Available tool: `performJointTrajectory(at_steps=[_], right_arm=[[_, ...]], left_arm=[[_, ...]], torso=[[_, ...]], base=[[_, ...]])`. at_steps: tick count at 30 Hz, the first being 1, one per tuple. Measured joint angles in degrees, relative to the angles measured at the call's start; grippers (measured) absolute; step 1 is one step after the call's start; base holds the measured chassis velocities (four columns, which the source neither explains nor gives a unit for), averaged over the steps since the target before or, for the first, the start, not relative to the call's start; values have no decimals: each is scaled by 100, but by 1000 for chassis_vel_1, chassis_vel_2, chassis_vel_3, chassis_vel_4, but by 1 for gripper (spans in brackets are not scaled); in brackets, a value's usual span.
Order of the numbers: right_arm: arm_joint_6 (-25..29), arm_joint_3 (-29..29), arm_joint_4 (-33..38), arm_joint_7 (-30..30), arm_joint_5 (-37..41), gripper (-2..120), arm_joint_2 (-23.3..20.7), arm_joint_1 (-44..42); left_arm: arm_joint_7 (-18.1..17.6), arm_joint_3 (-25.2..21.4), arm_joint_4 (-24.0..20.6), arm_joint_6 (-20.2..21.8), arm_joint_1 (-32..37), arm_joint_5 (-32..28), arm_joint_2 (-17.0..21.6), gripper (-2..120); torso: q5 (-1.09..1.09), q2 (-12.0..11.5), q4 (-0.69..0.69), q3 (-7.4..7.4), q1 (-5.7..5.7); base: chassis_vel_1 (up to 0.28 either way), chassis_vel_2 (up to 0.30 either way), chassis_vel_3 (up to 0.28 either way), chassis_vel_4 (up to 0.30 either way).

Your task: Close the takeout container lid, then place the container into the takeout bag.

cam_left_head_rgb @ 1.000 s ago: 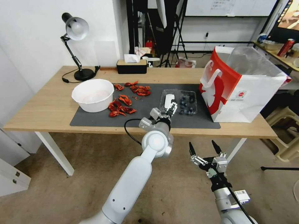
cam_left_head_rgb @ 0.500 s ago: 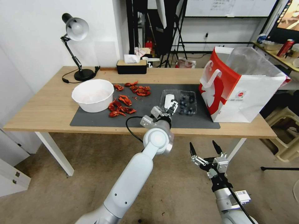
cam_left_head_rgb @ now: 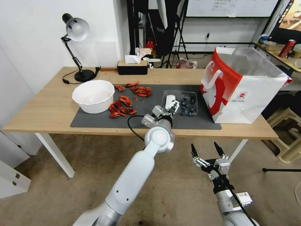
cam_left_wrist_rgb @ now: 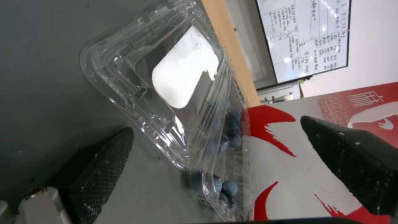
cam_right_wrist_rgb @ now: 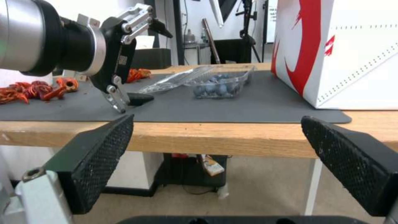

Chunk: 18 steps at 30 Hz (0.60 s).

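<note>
Red-and-white paper: takeout bag (cam_left_head_rgb: 241,91) at the mat's right end, clear liner inside
Clear plastic: takeout container (cam_left_head_rgb: 180,103) left of the bag, blueberries in its right half
Lid (cam_left_wrist_rgb: 166,90): open, left half
Left gripper (cam_left_head_rgb: 168,110): released, lid's near edge between its jaws
Right gripper (cam_left_head_rgb: 206,150): parked low, spread, farther off
</note>
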Motion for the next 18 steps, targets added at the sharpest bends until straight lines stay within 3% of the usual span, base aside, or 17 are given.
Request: performJointTrajectory(at_steps=[18], right_arm=[[1,-1,-23,6,-14,100,20,16]], left_arm=[[-6,-26,105,-3,-132,-157,7,100]], torso=[[0,-1,0,1,2]], base=[[0,0,0,0]])
